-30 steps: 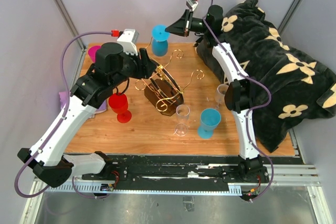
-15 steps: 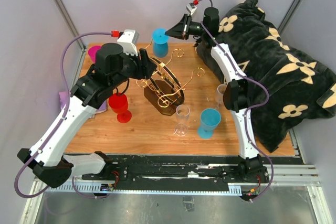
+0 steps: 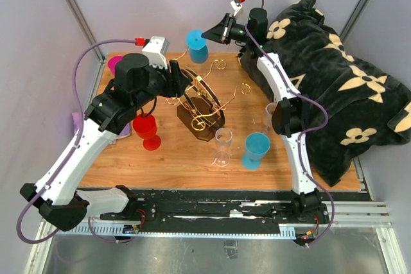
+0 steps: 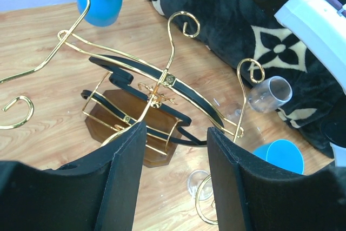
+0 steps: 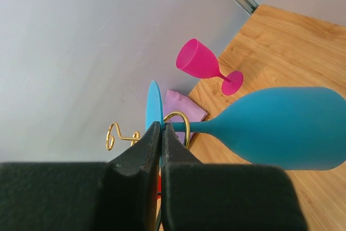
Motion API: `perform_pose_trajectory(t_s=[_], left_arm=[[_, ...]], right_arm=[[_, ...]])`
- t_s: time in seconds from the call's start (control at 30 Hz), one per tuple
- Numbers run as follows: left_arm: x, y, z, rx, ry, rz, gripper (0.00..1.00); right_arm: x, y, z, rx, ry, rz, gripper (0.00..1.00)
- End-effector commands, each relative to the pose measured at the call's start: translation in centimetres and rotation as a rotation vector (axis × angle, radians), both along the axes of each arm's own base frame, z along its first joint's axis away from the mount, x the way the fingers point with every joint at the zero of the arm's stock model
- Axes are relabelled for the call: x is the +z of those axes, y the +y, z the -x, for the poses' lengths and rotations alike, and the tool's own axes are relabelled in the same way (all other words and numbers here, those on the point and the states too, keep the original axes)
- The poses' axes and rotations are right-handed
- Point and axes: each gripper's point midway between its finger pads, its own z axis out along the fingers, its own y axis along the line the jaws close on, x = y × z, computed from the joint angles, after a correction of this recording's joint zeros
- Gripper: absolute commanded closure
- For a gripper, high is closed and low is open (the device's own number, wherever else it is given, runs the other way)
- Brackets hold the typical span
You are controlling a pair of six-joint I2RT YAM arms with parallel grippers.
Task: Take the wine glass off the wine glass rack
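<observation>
**Blue wine glass held aloft behind the gold rack**

The right gripper (image 5: 161, 131) is clamped tight on the foot end of a turquoise wine glass (image 5: 281, 128). Its dark fingers (image 5: 141, 158) are pressed together where the stem meets the round foot. The glass hangs upside down in the air over the far edge of the wooden table (image 3: 180, 165). It hangs just behind the wine glass rack (image 3: 200, 112), near one curled gold arm. Whether wire and glass touch cannot be told.

The left gripper (image 4: 175, 133) hovers over the rack from the other side, jaws about half open and nothing gripped. The rack's black bands, gold wires and dark wooden base show between and below its fingers. Contact with the wire cannot be made out.

Around the rack stand a red wine glass (image 3: 146, 126) to its left and a pink wine glass (image 5: 203, 63) at the far left corner. A clear wine glass (image 3: 223, 139) and a blue cup (image 3: 257, 149) stand in front. A second clear glass (image 4: 270, 93) stands beside the black patterned blanket (image 3: 334, 75) heaped to the right. A purple cloth (image 5: 181, 106) lies at the table's left edge.
</observation>
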Motion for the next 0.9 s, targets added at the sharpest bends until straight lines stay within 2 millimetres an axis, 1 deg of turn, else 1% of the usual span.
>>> perform_pose_trajectory(t_s=[0.0, 0.1, 0.23, 0.3, 0.4, 0.47, 0.6, 0.7, 0.87], left_arm=[[0.6, 0.8, -0.2, 0.020, -0.035, -0.006, 0.46], [0.5, 0.8, -0.2, 0.019, -0.034, -0.008, 0.46], [0.6, 0.8, -0.2, 0.018, -0.035, -0.005, 0.46], [0.6, 0.8, -0.2, 0.017, -0.035, -0.005, 0.46], [0.6, 0.9, -0.1, 0.021, -0.038, -0.006, 0.46], [0.6, 0.9, -0.1, 0.020, -0.037, -0.006, 0.46], [0.5, 1.1, 0.0, 0.025, -0.037, -0.006, 0.46], [0.7, 1.1, 0.0, 0.024, -0.040, -0.003, 0.46], [0.8, 1.1, 0.2, 0.022, -0.040, -0.002, 0.46]], right_arm=[[3.2, 1.5, 0.5, 0.005, -0.130, -0.071, 0.99], [3.4, 2.8, 1.8, 0.058, -0.136, -0.083, 0.99], [2.9, 3.6, 3.5, 0.135, -0.110, -0.084, 0.99], [2.6, 3.7, 4.5, 0.178, -0.091, -0.080, 0.99], [2.9, 3.3, 6.5, 0.243, -0.099, -0.073, 0.99], [2.7, 3.0, 7.6, 0.275, -0.102, -0.051, 0.99], [2.4, 2.2, 9.4, 0.307, -0.102, -0.006, 0.99], [2.3, 1.6, 9.7, 0.301, -0.108, 0.031, 0.99], [2.2, 0.1, 9.0, 0.286, -0.095, 0.048, 0.99]])
